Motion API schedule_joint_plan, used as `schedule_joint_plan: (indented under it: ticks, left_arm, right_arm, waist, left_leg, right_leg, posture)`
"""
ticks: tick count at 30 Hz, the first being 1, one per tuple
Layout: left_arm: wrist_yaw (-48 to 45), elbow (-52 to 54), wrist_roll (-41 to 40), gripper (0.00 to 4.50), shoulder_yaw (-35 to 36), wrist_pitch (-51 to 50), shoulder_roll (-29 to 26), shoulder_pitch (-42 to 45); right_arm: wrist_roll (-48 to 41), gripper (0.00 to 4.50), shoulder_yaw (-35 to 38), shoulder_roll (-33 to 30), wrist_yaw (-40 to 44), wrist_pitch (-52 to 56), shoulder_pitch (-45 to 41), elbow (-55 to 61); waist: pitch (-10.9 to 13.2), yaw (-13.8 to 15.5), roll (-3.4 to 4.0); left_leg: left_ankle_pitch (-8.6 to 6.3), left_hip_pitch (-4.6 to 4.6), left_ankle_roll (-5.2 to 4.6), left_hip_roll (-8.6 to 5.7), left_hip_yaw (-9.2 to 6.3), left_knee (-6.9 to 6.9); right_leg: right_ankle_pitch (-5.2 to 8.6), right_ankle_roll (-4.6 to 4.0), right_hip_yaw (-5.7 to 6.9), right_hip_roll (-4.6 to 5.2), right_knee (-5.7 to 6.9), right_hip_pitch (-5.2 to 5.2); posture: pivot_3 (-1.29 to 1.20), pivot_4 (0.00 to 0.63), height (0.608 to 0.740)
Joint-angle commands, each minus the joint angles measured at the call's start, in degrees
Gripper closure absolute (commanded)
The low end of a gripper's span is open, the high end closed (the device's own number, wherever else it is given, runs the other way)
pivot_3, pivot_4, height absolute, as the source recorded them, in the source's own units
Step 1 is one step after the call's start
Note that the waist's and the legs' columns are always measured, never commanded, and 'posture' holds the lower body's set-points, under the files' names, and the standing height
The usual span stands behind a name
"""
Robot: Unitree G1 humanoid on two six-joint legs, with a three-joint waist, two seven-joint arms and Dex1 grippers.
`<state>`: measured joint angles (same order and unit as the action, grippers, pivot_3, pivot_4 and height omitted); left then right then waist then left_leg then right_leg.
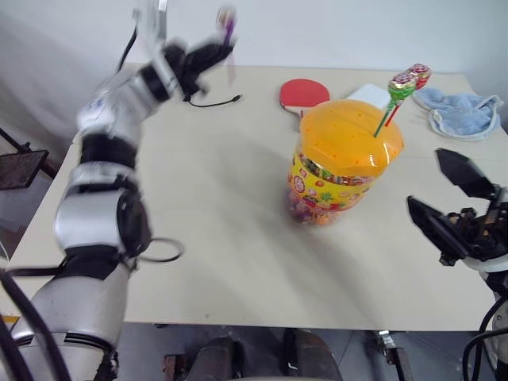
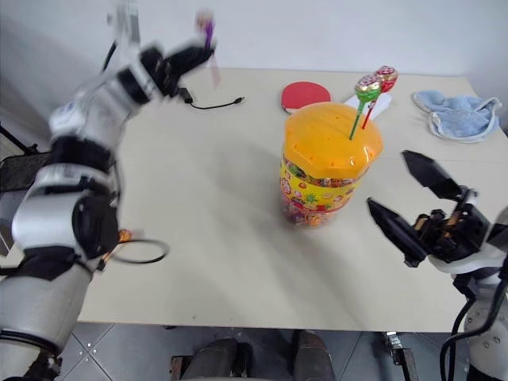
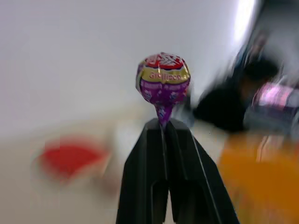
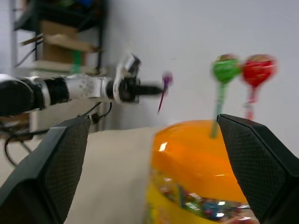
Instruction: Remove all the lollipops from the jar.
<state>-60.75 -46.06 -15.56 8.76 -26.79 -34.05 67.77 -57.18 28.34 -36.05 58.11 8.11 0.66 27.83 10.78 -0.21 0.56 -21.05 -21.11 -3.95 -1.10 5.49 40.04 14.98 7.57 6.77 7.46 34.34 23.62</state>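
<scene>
Head views: left gripper (image 1: 225,44) raised above table's (image 1: 222,238) far left edge, fingers pinched on purple lollipop (image 1: 226,17) stick. Jar (image 1: 343,159) stands right of table centre, nearer far edge; green lollipop (image 1: 402,84) and red lollipop (image 1: 419,75) stand in its orange lid. Right gripper (image 2: 413,202) spread wide, empty, beside jar at table's near right edge.
Left wrist view: fingertips (image 3: 159,130) clamp stick below wrapped purple head.
Right wrist view: jar framed between wide-spread fingers (image 4: 51,172).
</scene>
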Motion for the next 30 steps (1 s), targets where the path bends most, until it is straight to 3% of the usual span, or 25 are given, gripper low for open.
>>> schedule_joint_plan:
  ticks: [1, 3, 5, 12, 17, 21, 30]
  left_arm:
    - [0.1, 24.8, -1.0, 4.49, -0.6, -15.4, -9.9, -15.5]
    - [1.5, 37.5, -2.7, 4.49, 2.7, -23.6, -15.7, -28.0]
    - [4.9, 45.4, -4.3, 4.49, 7.9, -30.6, -17.3, -37.0]
    - [13.0, 62.8, -6.9, 4.49, 15.6, -39.0, -13.1, -59.6]
    - [15.7, 66.3, -7.4, 4.49, 14.8, -36.5, -11.7, -64.5]
    - [18.0, 62.4, -6.9, 4.49, 13.9, -33.8, -10.5, -63.5]
    - [16.4, 53.4, -6.9, 2.01, 13.5, -27.2, -14.9, -59.6]
  right_arm:
    - [0.7, 0.0, -1.5, -2.7, 5.6, 0.9, 0.4, 0.0]
    - [1.4, 0.0, -3.1, -3.1, 8.3, 1.1, 0.5, -1.4]
    - [2.1, 0.0, -4.6, -3.2, 10.6, 1.4, 0.6, -2.7]
    - [6.2, 0.0, -8.5, -3.6, 17.9, 0.0, -1.6, -8.2]
    - [6.4, 0.0, -8.1, -3.6, 19.9, 0.1, -2.4, -9.6]
    - [6.6, 0.0, -7.2, -3.3, 20.3, -0.4, -2.6, -10.3]
    - [6.9, 0.0, -5.6, -3.1, 21.0, -1.2, -1.4, -11.2]
  waist:
    - [0.1, -0.3, -0.1]
    - [0.1, -0.4, -0.2]
    - [0.1, 0.3, -0.25]
    - [0.2, 1.7, -0.1]
    - [0.1, 1.5, 0.1]
    - [0.1, 1.6, 0.19]
    - [0.0, 1.5, 0.26]
  left_leg:
    - [-0.01, -0.04, 0.02, 0.03, -0.04, 0.0]
    - [-0.03, -0.15, 0.06, 0.11, -0.18, 0.03]
    - [-0.06, -0.15, 0.1, 0.12, -0.3, 0.08]
    - [-0.23, 0.24, 0.42, 0.0, -0.96, 0.24]
    - [-0.33, 0.62, 0.67, 0.08, -1.01, 0.0]
    - [-0.25, 0.66, 0.61, 0.3, -1.01, 0.01]
    - [-0.32, 0.85, 0.96, 0.34, -0.98, 0.01]
  right_leg:
    - [0.02, -0.03, 0.0, -0.03, 0.02, 0.04]
    - [0.03, -0.06, 0.07, -0.05, 0.02, 0.09]
    - [0.04, -0.08, 0.08, 0.0, -0.02, 0.03]
    - [0.03, -0.07, -0.39, 0.36, -0.47, -0.95]
    - [0.19, -0.36, -0.34, 0.45, -0.32, -1.06]
    - [0.28, -0.52, -0.29, 0.18, -0.28, -1.06]
    - [0.37, -0.67, -0.36, 0.24, -0.06, -1.07]
  posture:
    - [0.0, 0.15, 0.74]
    - [0.0, 0.15, 0.74]
    - [0.0, 0.15, 0.74]
    - [0.0, 0.15, 0.74]
    - [0.0, 0.15, 0.74]
    - [0.0, 0.15, 0.74]
    - [0.0, 0.15, 0.74]
